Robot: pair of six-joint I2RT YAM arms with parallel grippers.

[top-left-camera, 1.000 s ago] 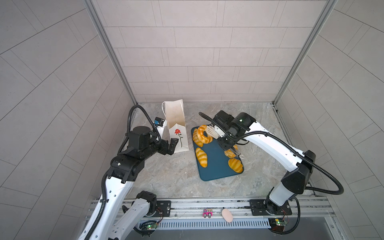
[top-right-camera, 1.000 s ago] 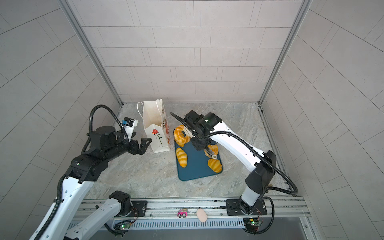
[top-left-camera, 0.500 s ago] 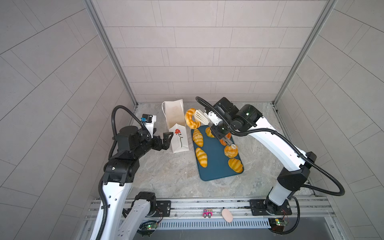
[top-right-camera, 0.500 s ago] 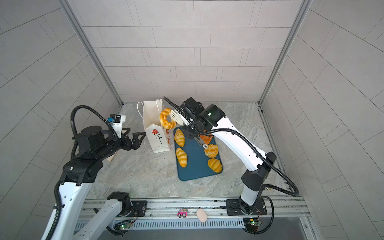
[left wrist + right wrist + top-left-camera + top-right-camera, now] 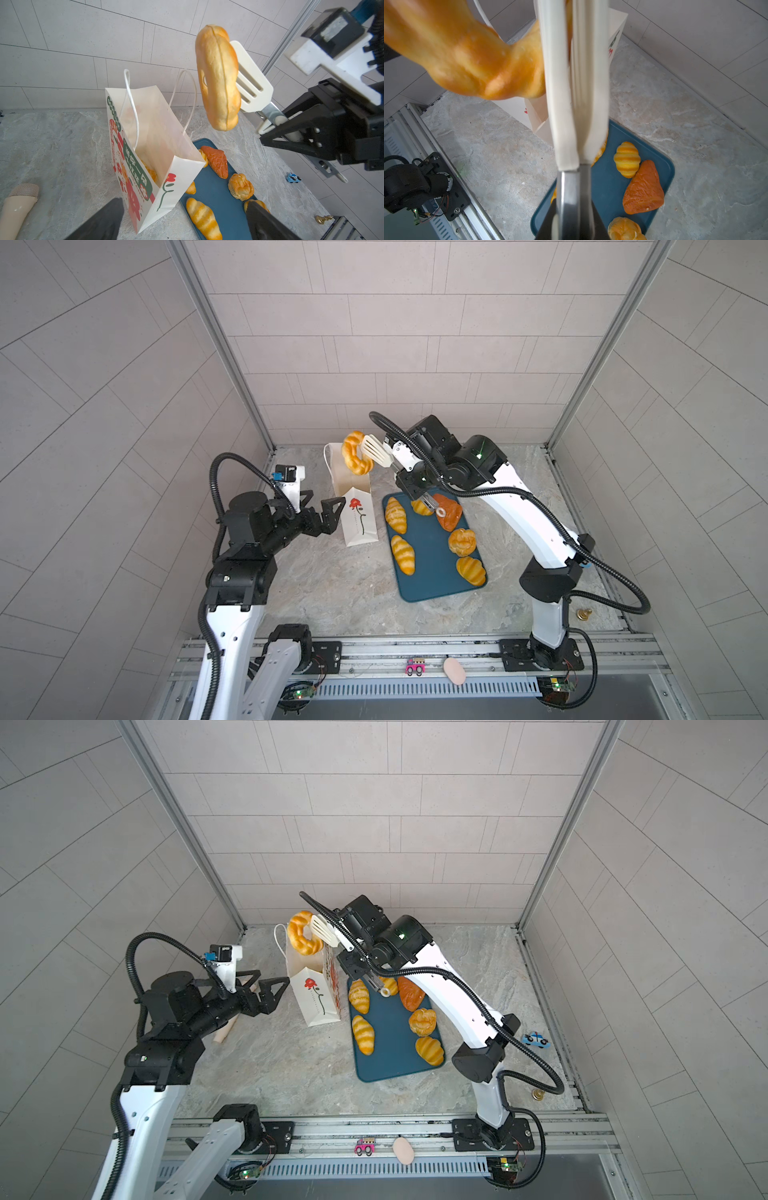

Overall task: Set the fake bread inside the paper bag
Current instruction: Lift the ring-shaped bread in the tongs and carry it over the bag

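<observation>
Ring bread (image 5: 356,452) (image 5: 303,932) (image 5: 218,79) (image 5: 467,52): hanging on edge in the air, pinched at one side by the tongs, high over the open mouth of the paper bag and touching no paper.
Tongs (image 5: 376,451) (image 5: 326,932) (image 5: 251,83) (image 5: 571,83): white slotted blades clamping the ring; metal handle running back into the right fingers.
Right fingers (image 5: 301,126): closing tight on the tongs' handle, raised above the far end of the tray.
Paper bag (image 5: 357,518) (image 5: 316,994) (image 5: 158,128): standing upright on the tabletop (image 5: 332,585), mouth open, cord handles sticking up, just beside the tray's left edge.
Bread in the bag (image 5: 150,172): one golden piece showing at the bottom; shape too hidden to tell.
Bread on the tray: six pieces lying there, namely two striped croissants (image 5: 395,514) (image 5: 402,554) along the bag side, a small striped roll (image 5: 627,159) and an orange-brown loaf (image 5: 449,513) (image 5: 643,187) side by side at the far end, a round roll (image 5: 462,541) and a striped bun (image 5: 471,571) nearer.
Tray (image 5: 432,585) (image 5: 390,1060) (image 5: 608,187): dark blue, lying flat on the tabletop.
Left fingers (image 5: 332,510) (image 5: 272,990): spreading wide, holding nothing, pointing at the bag's left face, near it but apart.
Microphone: lying on the tabletop under the left arm.
</observation>
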